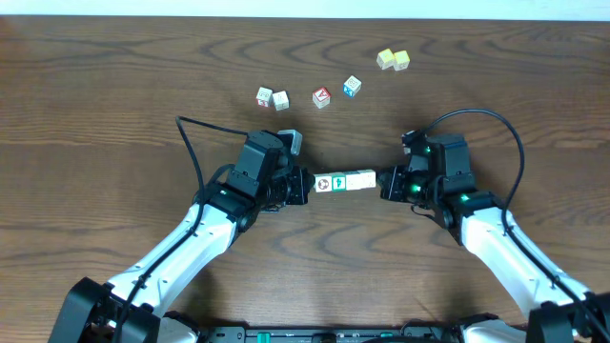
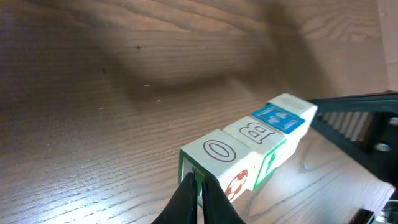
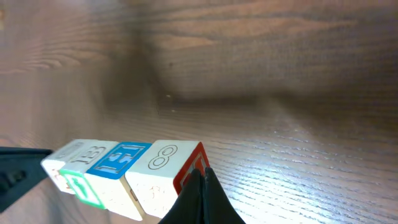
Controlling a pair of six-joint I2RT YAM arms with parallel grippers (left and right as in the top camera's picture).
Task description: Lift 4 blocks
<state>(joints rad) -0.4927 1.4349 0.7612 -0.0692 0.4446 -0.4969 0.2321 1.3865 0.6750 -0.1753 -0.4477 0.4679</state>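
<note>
Four blocks [image 1: 344,181] in a row over the counter [image 1: 95,95], squeezed end to end between left tool [image 1: 307,184] and right tool [image 1: 381,181], each tool's fingers pressed together; light, stiff, slick, likely to buckle unless pushed squarely endwise.

Left hand [image 1: 306,184] and right hand [image 1: 384,181] tip toward tip, both apparently pinched closed.
</note>
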